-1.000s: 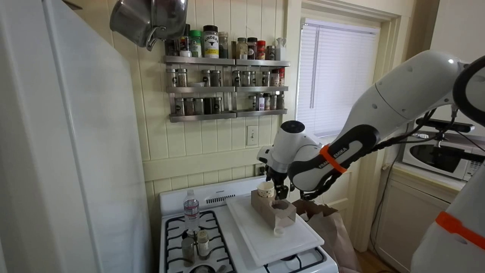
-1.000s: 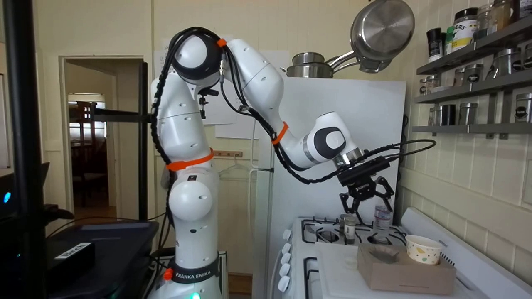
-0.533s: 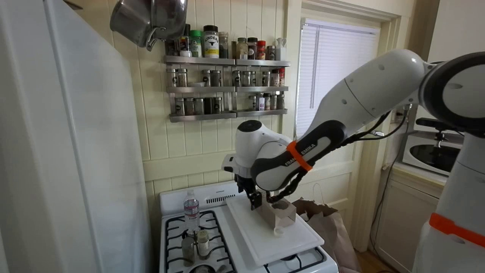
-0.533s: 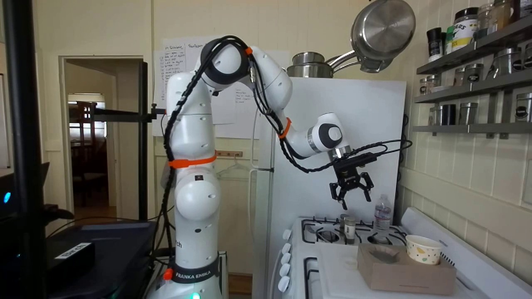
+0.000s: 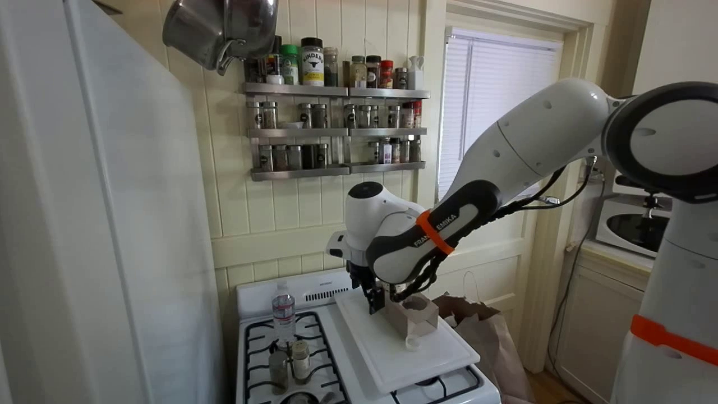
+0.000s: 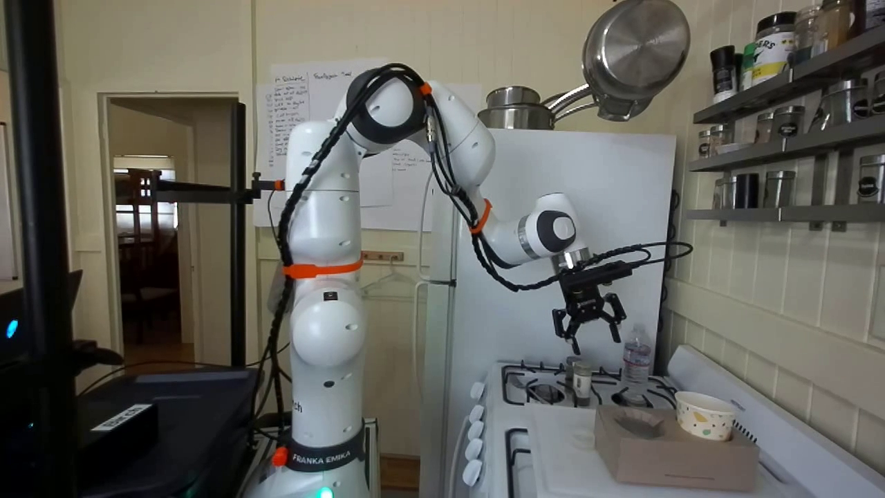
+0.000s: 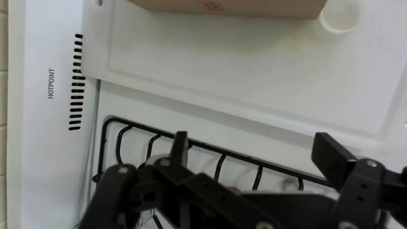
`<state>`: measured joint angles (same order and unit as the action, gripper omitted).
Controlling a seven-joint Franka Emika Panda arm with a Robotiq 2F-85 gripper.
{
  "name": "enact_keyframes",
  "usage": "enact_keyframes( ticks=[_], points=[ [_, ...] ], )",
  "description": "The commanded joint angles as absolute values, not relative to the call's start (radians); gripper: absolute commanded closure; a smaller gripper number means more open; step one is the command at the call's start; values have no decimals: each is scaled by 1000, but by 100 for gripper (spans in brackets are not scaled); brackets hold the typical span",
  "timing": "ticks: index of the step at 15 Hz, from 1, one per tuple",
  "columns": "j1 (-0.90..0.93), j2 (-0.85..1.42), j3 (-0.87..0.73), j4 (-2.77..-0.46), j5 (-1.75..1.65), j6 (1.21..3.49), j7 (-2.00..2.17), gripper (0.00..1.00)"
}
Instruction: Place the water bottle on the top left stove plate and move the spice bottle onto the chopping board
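Note:
The clear water bottle (image 5: 283, 314) stands upright over the rear burner, the top left stove plate (image 6: 629, 400). Near it on the same grate is the pale, stubby spice bottle (image 5: 300, 360), also upright. The white chopping board (image 5: 412, 365) lies flat across the right part of the cooktop. My gripper (image 6: 596, 342) hangs above the cooktop, apart from both bottles, its jaws wide with nothing between them. In the wrist view, my gripper (image 7: 252, 144) is over the strip between board and grate; the left finger hides most of the water bottle (image 7: 148, 218).
On the board rest a cardboard box (image 6: 677, 453) bearing a patterned paper cup (image 6: 705, 415), and a small pale cup (image 5: 413, 342). A grey jar (image 5: 278, 370) stands close beside the spice bottle. A fridge (image 5: 140, 224) borders the stove; spice shelves (image 5: 336, 132) hang on the wall behind.
The arm has swung toward the fridge side, away from the box and paper cup, then moved slightly lower. The gripper has stayed open. Bottles, board and box have not moved.

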<state>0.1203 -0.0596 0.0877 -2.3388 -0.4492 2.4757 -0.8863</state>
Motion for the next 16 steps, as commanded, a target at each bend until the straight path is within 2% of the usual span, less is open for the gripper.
enact_keyframes(
  ticks=[1, 6, 10, 11, 14, 16],
  points=[
    [122, 82, 92, -2313, -337, 2620, -921, 0],
    [116, 290, 177, -2188, -217, 2779, -962, 0],
    [136, 411, 209, -2037, -252, 2716, -919, 4],
    [134, 430, 216, -2012, -247, 2708, -923, 2],
    [124, 486, 235, -1944, -228, 2668, -925, 3],
    [130, 509, 240, -1909, -219, 2614, -915, 9]
  ],
)
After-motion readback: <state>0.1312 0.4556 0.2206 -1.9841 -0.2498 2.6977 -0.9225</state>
